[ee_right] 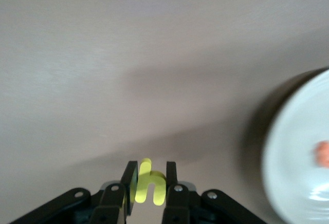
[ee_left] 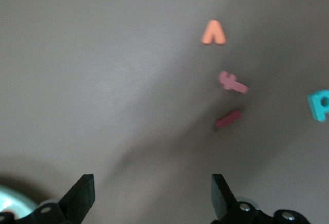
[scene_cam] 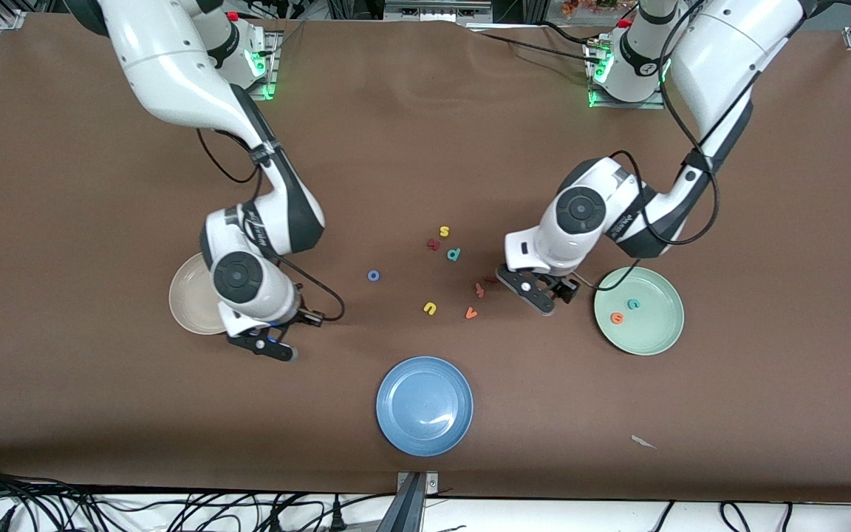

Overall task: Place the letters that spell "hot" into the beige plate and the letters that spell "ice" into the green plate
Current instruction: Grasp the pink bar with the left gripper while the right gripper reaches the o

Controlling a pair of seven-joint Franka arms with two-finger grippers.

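- The right gripper (ee_right: 149, 183) pinches the yellow "h" (ee_right: 148, 188) between its fingers, low over the bare desk (scene_cam: 100, 406), just beside the beige plate (scene_cam: 193, 303), to its right in the front view.
- The plate is touching distance away; I judge a short move over its rim is enough.
- The left gripper (scene_cam: 536, 290) hangs spread and empty between the green plate (scene_cam: 647, 332) and the dark red "i" (ee_left: 227, 119).
- The "i" lies just ahead of its fingers, its long axis slanted across them; the pink "t" (ee_left: 232, 81) is close by.
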